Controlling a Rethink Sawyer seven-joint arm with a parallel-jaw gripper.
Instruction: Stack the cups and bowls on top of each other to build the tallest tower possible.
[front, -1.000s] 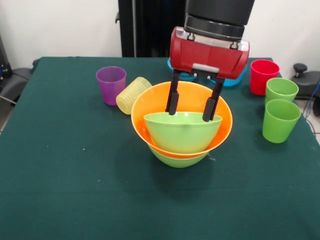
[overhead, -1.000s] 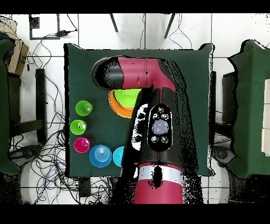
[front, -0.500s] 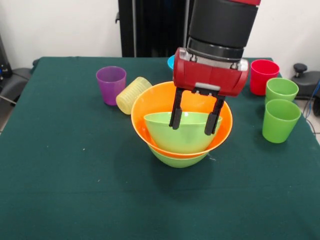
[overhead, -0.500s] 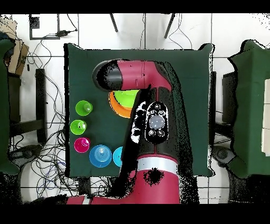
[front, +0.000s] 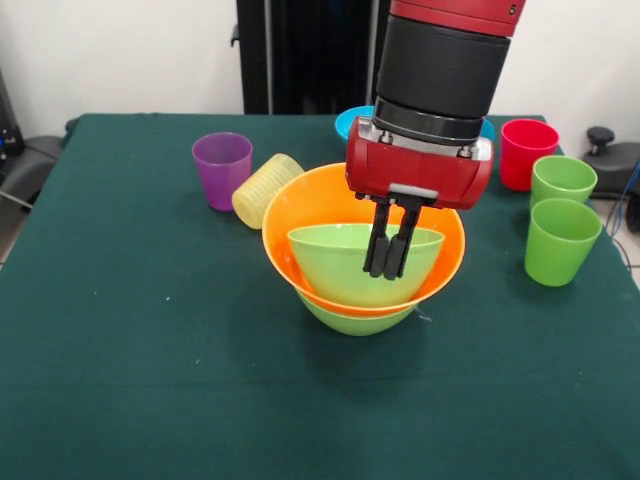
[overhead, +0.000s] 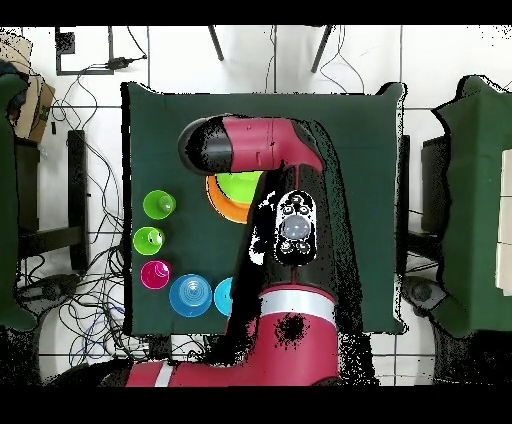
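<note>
Change: since the earlier frames the pincer (front: 388, 272) fingers are brought together from a wide spread, and the arm body is shifted toward the pile's centre.
Pincer: clenched, nothing is gripped; its tips are seen in front of the upper lime green bowl (front: 340, 262), and contact with that bowl cannot be told.
Landmark: the large orange bowl (front: 300, 215), near the middle of the bench (front: 140, 380).
Tower: the orange bowl is seated in a lower lime green bowl (front: 350, 320), and the upper lime green bowl is nested inside it; three pieces are stacked.
Cups left of the orange bowl: the purple cup (front: 222, 170) is upright; the ribbed pale yellow cup (front: 264, 190) is lying on its side, touching the orange rim.
Cups right of the orange bowl: the red cup (front: 527, 152) and two light green cups (front: 561, 180) (front: 560, 240) are upright, well apart from the pile.
Blue bowls: two blue bowls are glimpsed behind the orange bowl; two (overhead: 190, 295) are shown overhead.
Progress: judged early; all five cups and both blue bowls are still to be added.
</note>
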